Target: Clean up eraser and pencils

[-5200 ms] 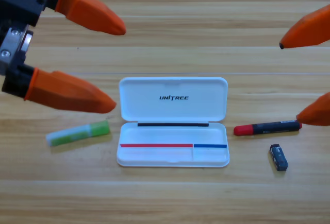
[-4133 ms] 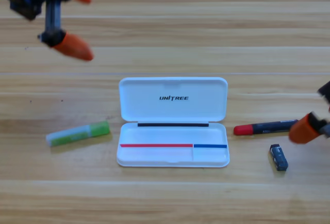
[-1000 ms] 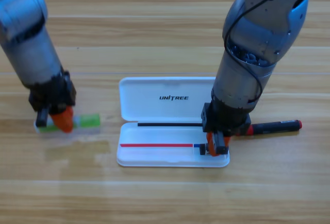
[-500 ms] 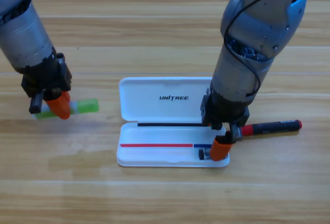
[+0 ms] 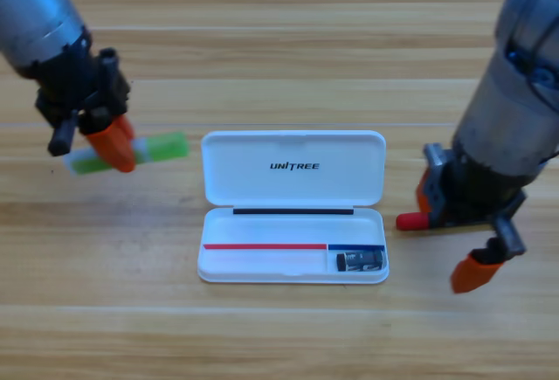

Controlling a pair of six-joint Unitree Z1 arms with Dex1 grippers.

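The eraser (image 5: 361, 260), a small dark block, lies in the small right compartment of the open white case (image 5: 262, 272). My left gripper (image 5: 111, 146) is shut on the pale green pencil (image 5: 162, 147) and holds it off the table, left of the case lid. At the case's right, my right gripper (image 5: 447, 238) stands open over the red-and-black marker (image 5: 408, 220). One orange jaw is behind the marker and the other in front of it. Only the marker's red end shows; the arm hides its black barrel.
The case lid (image 5: 293, 170) lies flat behind the tray, with its long left compartment holding nothing. Both grey arms come down from the upper corners. Bare wooden table (image 5: 279, 336) runs along the front.
The right gripper let go of the eraser in the case and moved right, over the marker. The left gripper carried the green pencil up and toward the case.
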